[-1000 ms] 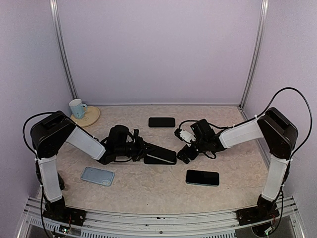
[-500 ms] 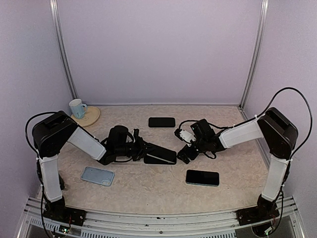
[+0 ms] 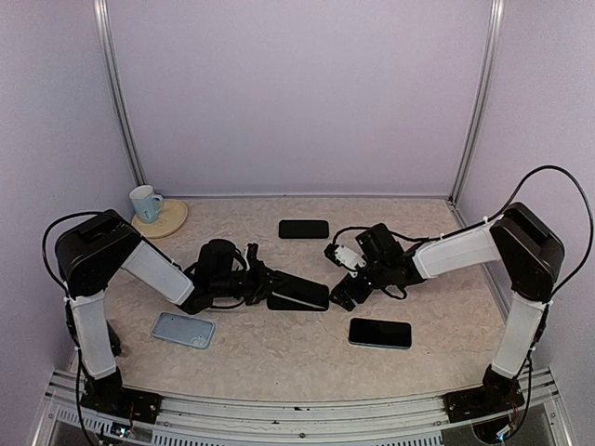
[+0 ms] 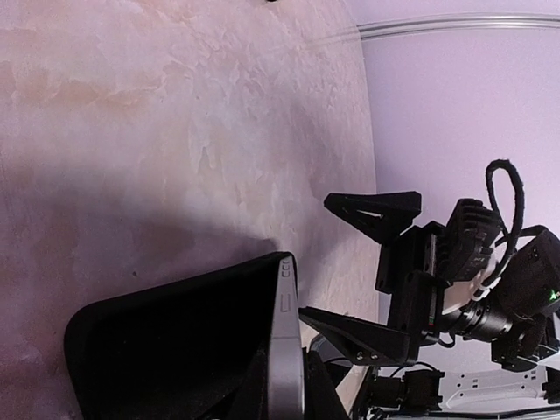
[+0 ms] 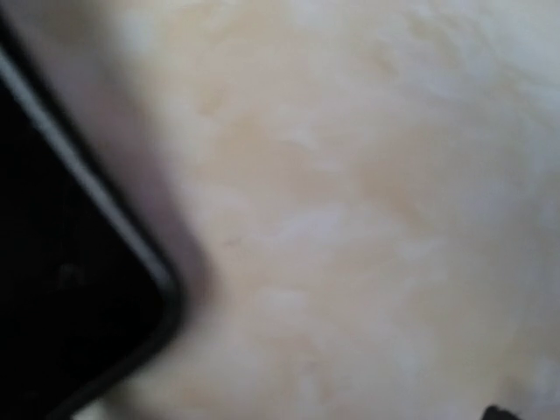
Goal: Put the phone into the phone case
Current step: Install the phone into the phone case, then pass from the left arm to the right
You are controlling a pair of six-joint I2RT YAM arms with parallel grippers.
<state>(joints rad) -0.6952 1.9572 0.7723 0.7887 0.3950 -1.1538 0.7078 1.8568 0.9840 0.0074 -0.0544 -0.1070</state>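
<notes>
**A:** We see a mottled beige table (image 3: 279, 358) boxed in by lilac walls (image 3: 297, 93). Where is the phone?

**B:** We find the phone (image 3: 299, 294) at mid-table, a black slab with a grey edge. It is clamped at its left end in the left gripper (image 3: 277, 294), whose fingers are pressed together on it. From the left wrist we see its buttoned edge turned up and a flat black case beneath it.

**A:** And the other arm?

**B:** The right gripper (image 4: 366, 273) faces the phone's free end with its fingers spread wide and nothing between them. Its lower finger sits just beside the phone. We cannot tell whether they touch. Its own camera gives us only a blurred dark corner against the table.

**A:** The case?

**B:** We take the case to be the black one lying flat at mid-table, right under the phone.

**A:** Anything more?

**B:** We see a far slab (image 3: 304, 229) and a near slab (image 3: 379, 333), both black and flat. We cannot tell if they are phones or cases. A mug (image 3: 144, 202) stands on a coaster (image 3: 173, 221) in the far left corner.
</notes>
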